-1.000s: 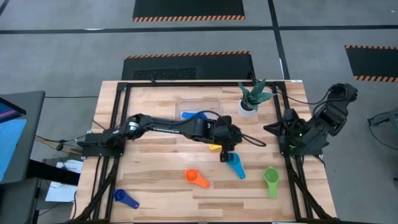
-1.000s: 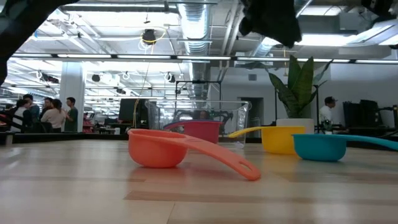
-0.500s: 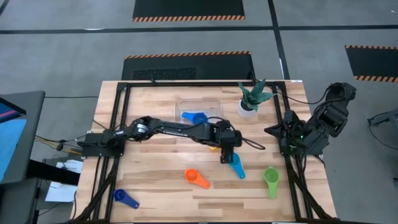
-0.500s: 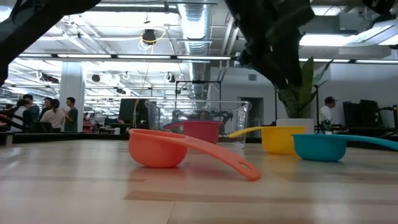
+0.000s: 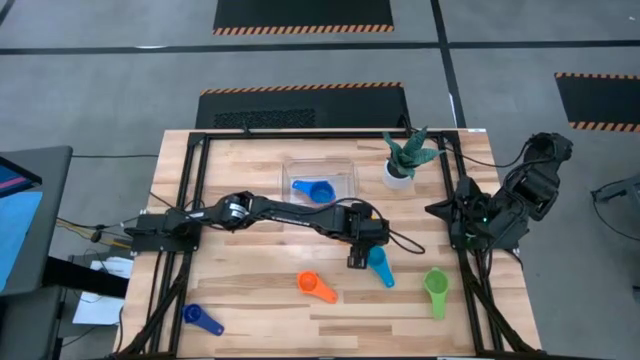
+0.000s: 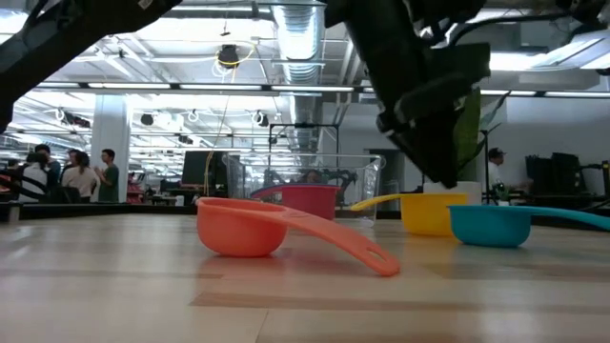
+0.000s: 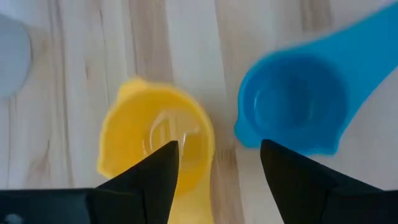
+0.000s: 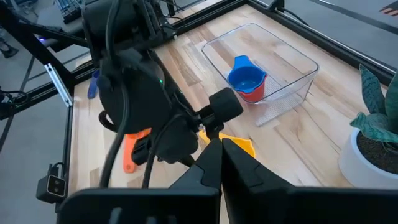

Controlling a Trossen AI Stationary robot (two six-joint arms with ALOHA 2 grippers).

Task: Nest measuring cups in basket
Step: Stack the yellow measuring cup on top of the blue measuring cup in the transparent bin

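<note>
**Hovering over the yellow cup: table inventory, near edge to far edge**

Lying nearest the table's point(image 5: 250, 300) front edge, by the front left corner, is the dark blue cup point(image 5: 201, 318). The orange cup point(image 5: 315, 286) is sitting at mid-front, handle trailing toward the right edge. The green cup point(image 5: 435, 289) is resting toward the front right corner, handle pointing at the front edge.

At mid-table the left gripper point(image 7: 217, 177) is hanging directly above the yellow cup point(image 7: 155, 140), its fingers point(image 7: 152, 177) spread apart and grasping nothing; one finger is sitting over the yellow bowl, the other over the gap beside the teal cup point(image 7: 295, 109). The two cups are lying just beside each other, apart.

Toward the far edge the basket point(image 5: 320, 180) is standing upright, holding the blue cup point(image 8: 247, 76) nested on the red cup point(image 8: 252, 92).

By the far right corner the white pot with a green plant point(image 5: 407, 160) is standing.

The right gripper point(image 8: 221, 165) is waiting at the right edge, its fingers pressed together, empty.
</note>
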